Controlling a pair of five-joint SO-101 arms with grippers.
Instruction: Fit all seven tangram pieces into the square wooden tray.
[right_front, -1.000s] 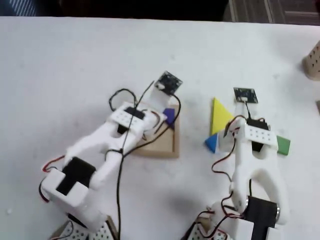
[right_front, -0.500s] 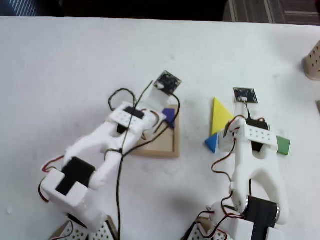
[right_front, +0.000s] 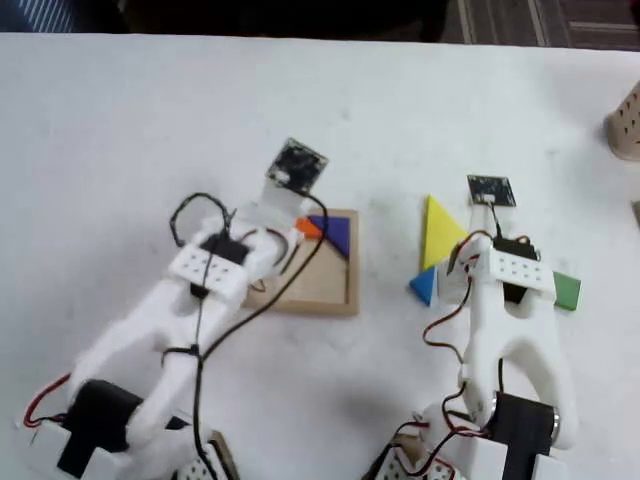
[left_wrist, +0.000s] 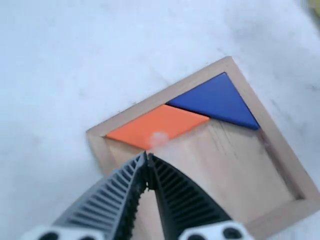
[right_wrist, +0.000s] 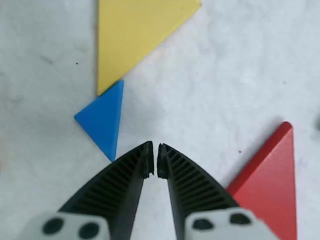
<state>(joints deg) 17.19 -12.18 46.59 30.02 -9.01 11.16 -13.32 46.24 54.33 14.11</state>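
Observation:
The square wooden tray (right_front: 335, 300) (left_wrist: 250, 165) lies left of centre and holds an orange piece (right_front: 308, 228) (left_wrist: 157, 127) and a dark blue triangle (right_front: 333, 233) (left_wrist: 215, 100) along its far side. My left gripper (left_wrist: 148, 172) is shut with nothing in it, its tips over the tray next to the orange piece. To the right lie a yellow triangle (right_front: 438, 228) (right_wrist: 137, 35), a small blue triangle (right_front: 423, 286) (right_wrist: 102, 120), a green piece (right_front: 567, 290) and a red triangle (right_wrist: 270, 180). My right gripper (right_wrist: 154, 160) is shut and empty above the table between the small blue and red triangles.
A pale perforated object (right_front: 626, 122) stands at the table's right edge. The white table (right_front: 150, 130) stretches bare to the far left and back. The arm bases and their cables (right_front: 240, 300) occupy the near edge.
My left arm has pulled back and to the left, uncovering the orange piece in the tray beside the dark blue triangle. The right arm has stayed still.

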